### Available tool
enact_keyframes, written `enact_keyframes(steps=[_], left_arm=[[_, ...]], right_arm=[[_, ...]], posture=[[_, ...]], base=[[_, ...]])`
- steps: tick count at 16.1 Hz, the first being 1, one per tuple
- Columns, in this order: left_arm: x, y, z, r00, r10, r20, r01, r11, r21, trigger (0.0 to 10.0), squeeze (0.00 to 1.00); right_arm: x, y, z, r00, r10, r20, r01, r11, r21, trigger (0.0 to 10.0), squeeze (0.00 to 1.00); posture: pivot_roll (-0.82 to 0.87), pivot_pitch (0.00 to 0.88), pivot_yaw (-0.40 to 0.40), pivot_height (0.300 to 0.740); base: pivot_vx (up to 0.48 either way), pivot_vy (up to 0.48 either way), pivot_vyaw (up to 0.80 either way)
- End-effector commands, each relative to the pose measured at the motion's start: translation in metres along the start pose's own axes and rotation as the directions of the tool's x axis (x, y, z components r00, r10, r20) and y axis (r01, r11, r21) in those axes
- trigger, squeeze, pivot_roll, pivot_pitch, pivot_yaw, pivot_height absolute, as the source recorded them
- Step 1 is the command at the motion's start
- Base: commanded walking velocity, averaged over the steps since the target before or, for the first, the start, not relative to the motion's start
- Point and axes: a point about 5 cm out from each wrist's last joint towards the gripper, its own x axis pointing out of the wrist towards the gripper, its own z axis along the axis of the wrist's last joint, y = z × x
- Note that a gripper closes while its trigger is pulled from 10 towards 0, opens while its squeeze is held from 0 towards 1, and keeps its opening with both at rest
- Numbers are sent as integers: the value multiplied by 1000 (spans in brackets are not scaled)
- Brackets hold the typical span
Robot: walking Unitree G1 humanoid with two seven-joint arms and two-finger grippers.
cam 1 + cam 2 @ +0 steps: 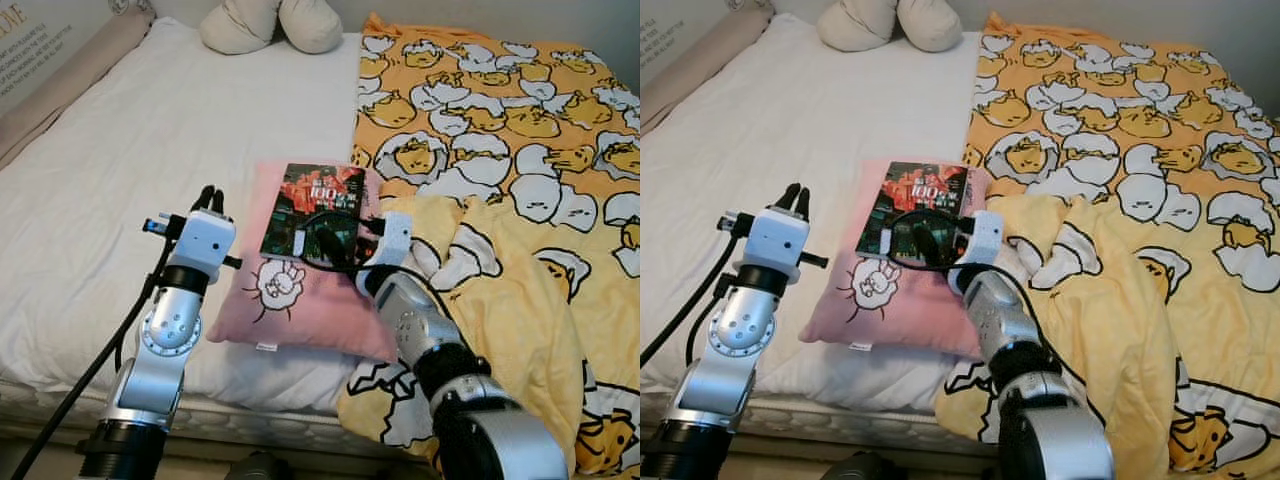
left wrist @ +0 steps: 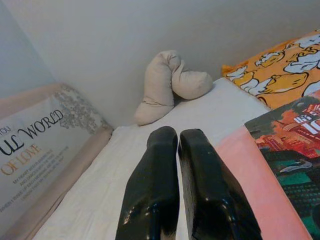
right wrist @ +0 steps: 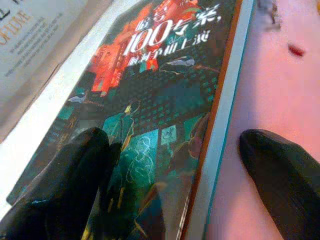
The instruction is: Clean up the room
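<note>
Book [image 1: 312,212] on pink pillow [image 1: 300,300], between open right gripper [image 1: 328,250] fingers

— What colours are seen on the bed?
— A white sheet [image 1: 150,170] is shown beside an orange-yellow blanket [image 1: 520,200] printed with white-and-yellow cartoon eggs.
— And at the centre?
— A pink pillow [image 1: 300,300] with a white cartoon figure is pictured under a book [image 1: 315,205] with a dark green and red cover lettered in white.
</note>
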Motion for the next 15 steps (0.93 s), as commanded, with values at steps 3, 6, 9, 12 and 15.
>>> enact_keyframes(steps=[3, 6, 9, 12, 15], left_arm=[[0, 3, 2, 1000, -2, 10, 2, 1000, 13, 10000, 0], [0, 3, 2, 1000, 1, 11, -1, 1000, 15, 10000, 0], [1, 2, 3, 1000, -1, 14, 0, 1000, 14, 10000, 0], [2, 3, 3, 1000, 1, 13, -1, 1000, 14, 10000, 0], [3, 1, 3, 1000, -2, 14, 1, 1000, 13, 10000, 0]], right_arm=[[6, 13, -7, 998, 30, -53, -26, 997, 79, 10000, 0], [9, 20, -4, 997, 60, -48, -59, 998, 23, 0, 0], [11, 24, -3, 995, 84, -49, -85, 996, -15, 0, 0], [11, 26, -6, 994, 97, -57, -100, 994, -47, 0, 0], [10, 26, -9, 993, 97, -66, -100, 994, -42, 0, 0]], posture=[[22, 56, 21, 736], [19, 59, 23, 736], [17, 59, 24, 736], [13, 62, 25, 736], [9, 65, 26, 736]], base=[[0, 0, 0], [0, 0, 0], [0, 0, 0], [0, 0, 0], [0, 0, 0]])
